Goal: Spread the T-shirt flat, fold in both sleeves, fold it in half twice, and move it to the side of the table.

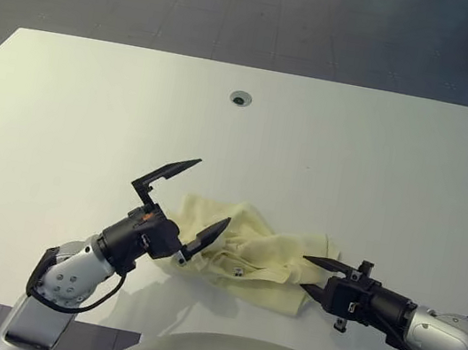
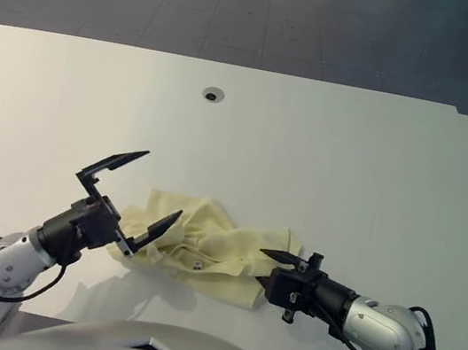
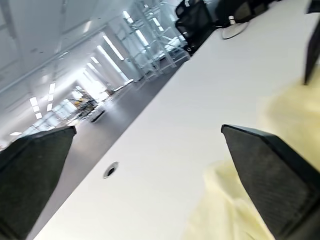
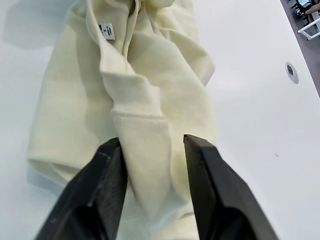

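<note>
Even overhead light leaves soft shadows along the front edge of the white matte bench (image 1: 353,159). Long ceiling strip lights (image 3: 113,47) glare brightly in the left wrist view.

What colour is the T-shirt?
The T-shirt is pale yellow, plain all over. It shows best in the right wrist view.

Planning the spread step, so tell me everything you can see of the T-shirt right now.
The T-shirt is pale yellow, soft knit-looking fabric, lying crumpled in a heap with folds on the white table, near the robot's edge, not spread. A small white label shows among the folds. The right pincer is open, its fingers straddling a bunched strip with a stitched hem at the heap's right end. The left pincer is wide open at the left end, lower finger over the cloth; contact unclear.
</note>
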{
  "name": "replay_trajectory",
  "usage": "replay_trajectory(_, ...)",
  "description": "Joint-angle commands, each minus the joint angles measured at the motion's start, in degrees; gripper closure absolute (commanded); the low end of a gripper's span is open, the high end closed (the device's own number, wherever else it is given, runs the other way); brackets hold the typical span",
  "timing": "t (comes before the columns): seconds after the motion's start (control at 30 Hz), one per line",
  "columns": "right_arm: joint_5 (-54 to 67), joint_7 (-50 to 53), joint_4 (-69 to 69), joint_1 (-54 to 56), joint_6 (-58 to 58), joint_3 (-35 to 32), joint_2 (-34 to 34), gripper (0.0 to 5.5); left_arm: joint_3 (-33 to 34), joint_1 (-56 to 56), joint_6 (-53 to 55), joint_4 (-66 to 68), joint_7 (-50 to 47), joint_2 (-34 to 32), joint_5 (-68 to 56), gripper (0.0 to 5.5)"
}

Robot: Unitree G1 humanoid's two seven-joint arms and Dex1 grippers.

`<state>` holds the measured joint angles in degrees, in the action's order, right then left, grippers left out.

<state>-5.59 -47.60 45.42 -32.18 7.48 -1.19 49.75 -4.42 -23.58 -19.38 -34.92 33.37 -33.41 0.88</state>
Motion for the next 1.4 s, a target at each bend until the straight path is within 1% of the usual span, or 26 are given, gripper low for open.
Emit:
replay_trajectory(0.03, 0.1, -0.5, -0.3, 0.2, 0.4, -0.5, 0.4, 4.35, 0.7, 2.4, 0.2, 1.7, 6.5, -5.0, -6.4, 0.1)
replay_trajectory(0.17, 3.7, -2.1, 0.5, -0.1, 0.5, -1.1, 0.4, 5.04, 0.9, 4.0, -0.8, 3.9, 14.8, -10.9, -11.5, 0.1)
replay_trajectory(0.27, 3.9, -2.3, 0.2, 0.1, 0.2, -1.1, 0.3, 5.47, 1.7, 5.7, -1.2, 4.5, 20.4, -14.9, -14.6, 0.1)
replay_trajectory(0.37, 3.8, -2.1, -0.1, 0.1, 0.0, -1.2, 0.2, 5.47, 1.4, 7.6, -1.6, 4.8, 24.8, -17.9, -15.8, 0.1)
replay_trajectory(0.47, 3.8, -1.9, -0.4, 0.4, 0.2, -1.5, 0.1, 5.47, -0.5, 8.2, -2.2, 5.1, 28.6, -19.9, -15.0, 0.1)
replay_trajectory(0.77, 3.5, -1.7, -0.3, 0.1, 0.3, -1.6, 0.0, 5.47, -7.2, 13.5, -6.0, 10.2, 29.6, -18.5, -3.9, 0.1)
replay_trajectory(0.8, 3.5, -1.7, -0.3, 0.1, 0.3, -1.6, 0.0, 5.5, -7.9, 14.0, -6.5, 11.0, 29.1, -18.1, -2.5, 0.29)
replay_trajectory(0.87, 3.5, -1.8, -0.3, 0.0, 0.2, -1.6, 0.0, 5.5, -9.1, 15.1, -7.0, 12.1, 27.8, -16.8, -0.3, 0.44)
replay_trajectory(1.0, 3.5, -1.7, -0.4, 0.0, 0.3, -1.6, 0.0, 5.5, -10.4, 16.2, -8.2, 13.7, 26.4, -15.8, 2.3, 1.09)
replay_trajectory(1.2, 2.8, -1.5, -0.9, 0.2, 0.2, -1.2, 0.0, 5.5, -11.5, 17.7, -8.4, 14.5, 25.8, -15.3, 2.9, 1.97)
replay_trajectory(1.4, 2.1, -1.4, -1.9, 0.5, -0.1, -1.1, 0.1, 5.5, -11.6, 17.5, -7.2, 13.5, 26.7, -16.3, 0.4, 3.03)
